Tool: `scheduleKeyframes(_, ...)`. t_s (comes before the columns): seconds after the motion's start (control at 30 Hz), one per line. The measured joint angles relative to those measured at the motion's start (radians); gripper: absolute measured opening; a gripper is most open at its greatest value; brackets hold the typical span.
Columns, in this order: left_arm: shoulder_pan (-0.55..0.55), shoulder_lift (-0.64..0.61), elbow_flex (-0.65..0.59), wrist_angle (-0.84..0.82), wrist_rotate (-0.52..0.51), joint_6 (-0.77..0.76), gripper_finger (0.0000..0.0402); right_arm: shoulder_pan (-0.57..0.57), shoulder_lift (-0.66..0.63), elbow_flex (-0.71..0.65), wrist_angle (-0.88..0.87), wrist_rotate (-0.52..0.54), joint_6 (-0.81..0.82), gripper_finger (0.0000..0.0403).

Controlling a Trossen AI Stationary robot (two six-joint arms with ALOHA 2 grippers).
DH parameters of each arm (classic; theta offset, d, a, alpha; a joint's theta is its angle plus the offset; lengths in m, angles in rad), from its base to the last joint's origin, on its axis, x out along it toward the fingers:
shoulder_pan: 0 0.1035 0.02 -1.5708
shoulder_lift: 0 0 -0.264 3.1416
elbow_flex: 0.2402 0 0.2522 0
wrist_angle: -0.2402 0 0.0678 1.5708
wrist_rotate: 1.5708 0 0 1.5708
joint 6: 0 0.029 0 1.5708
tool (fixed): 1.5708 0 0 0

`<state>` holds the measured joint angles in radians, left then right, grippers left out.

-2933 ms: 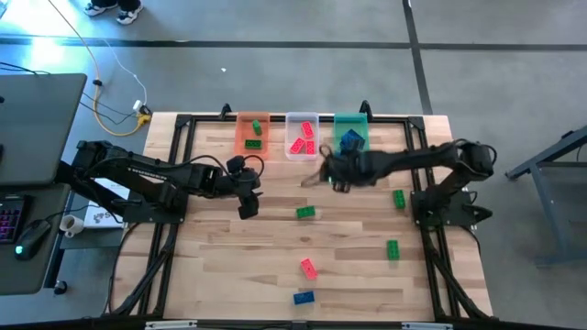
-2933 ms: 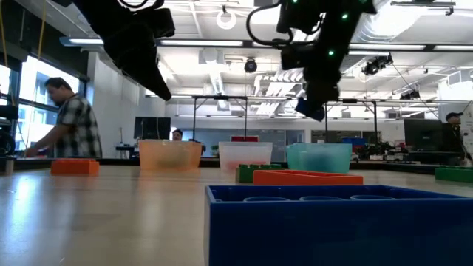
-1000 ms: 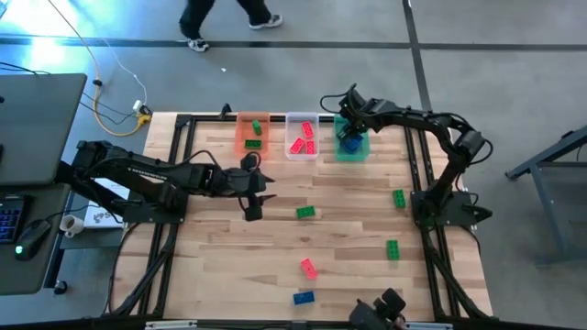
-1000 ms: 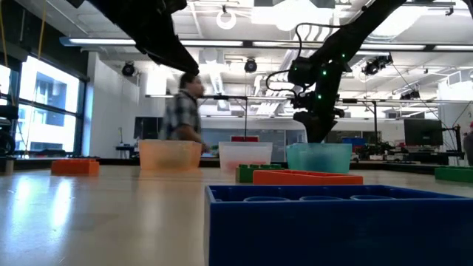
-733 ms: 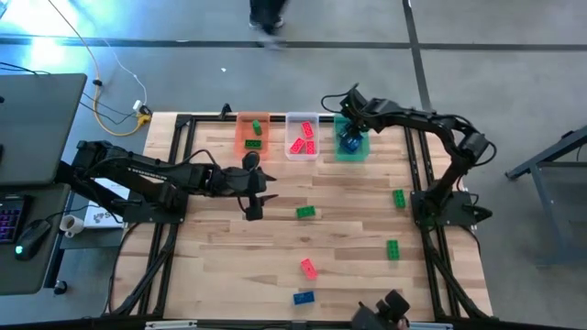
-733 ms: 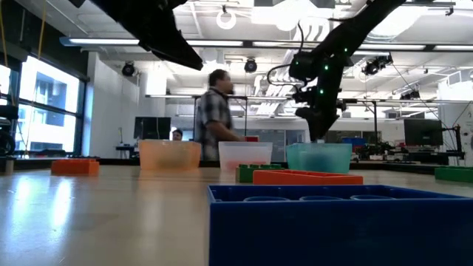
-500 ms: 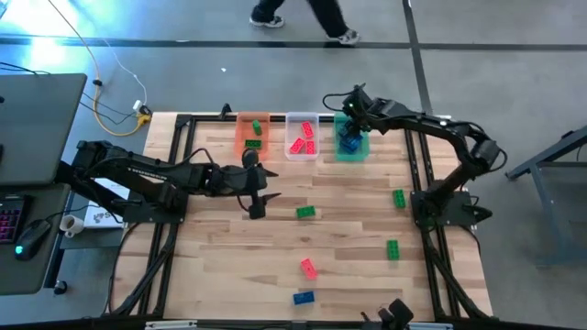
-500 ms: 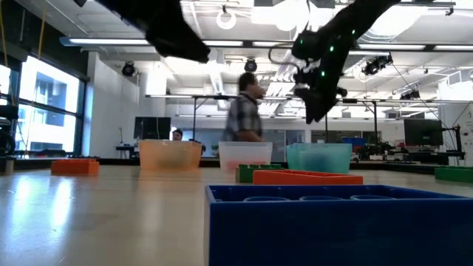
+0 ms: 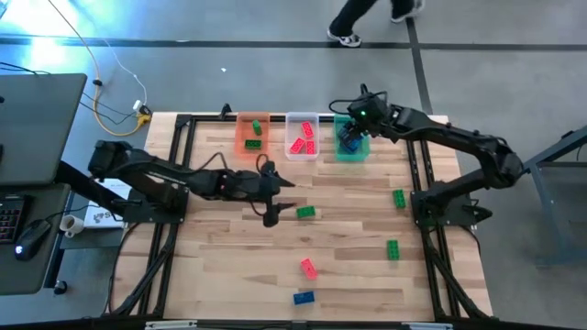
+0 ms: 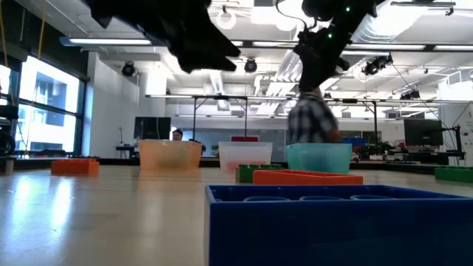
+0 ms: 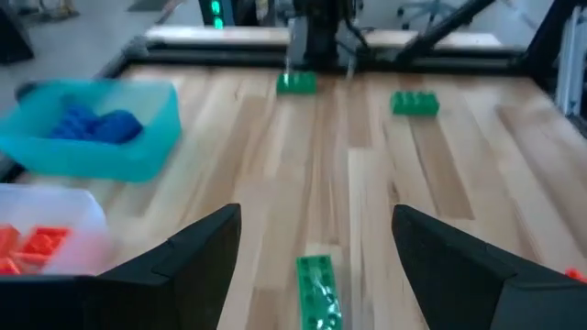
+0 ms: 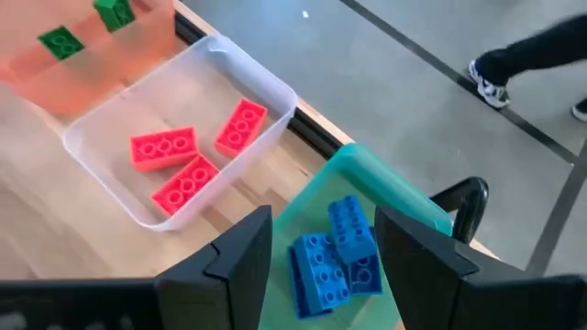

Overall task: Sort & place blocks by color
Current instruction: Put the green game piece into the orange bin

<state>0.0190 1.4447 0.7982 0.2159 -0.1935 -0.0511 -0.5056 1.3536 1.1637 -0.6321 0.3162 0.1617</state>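
Observation:
My left gripper (image 9: 279, 201) hovers open just left of a green block (image 9: 305, 212) near the table's middle. In the left wrist view that green block (image 11: 318, 291) lies on the wood ahead, between the two spread fingers (image 11: 188, 266). Over the green tub (image 9: 352, 150) at the back my right gripper (image 9: 352, 126) is open and holds nothing. Blue blocks (image 12: 337, 253) lie in that tub below it. The clear tub (image 9: 302, 117) holds red blocks (image 12: 188, 158), and the orange tub (image 9: 241, 137) holds green blocks (image 9: 253, 136).
Loose on the table are two green blocks (image 9: 399, 197) (image 9: 393, 248) at the right, a red one (image 9: 309, 268) and a blue one (image 9: 304, 297) near the front edge. A dark frame borders the table. A person (image 10: 310, 122) walks behind the tubs.
My left gripper has moved right toward the middle green block and opened wider. The right gripper has risen a little over the green tub. The person has walked to the right.

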Motion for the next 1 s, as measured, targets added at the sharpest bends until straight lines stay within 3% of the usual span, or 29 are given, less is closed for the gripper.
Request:
scheduleKeyframes(0.43,-0.035,0.254,0.019,0.102,-0.044,-0.033,0.0273,0.052,-0.006,0.000,0.000,0.017,0.025,0.0183)
scheduleKeyframes(1.0,-0.033,0.457,0.103,0.101,-0.045,-0.025,0.0272,0.084,-0.006,0.000,-0.005,0.016,0.067,0.0183)
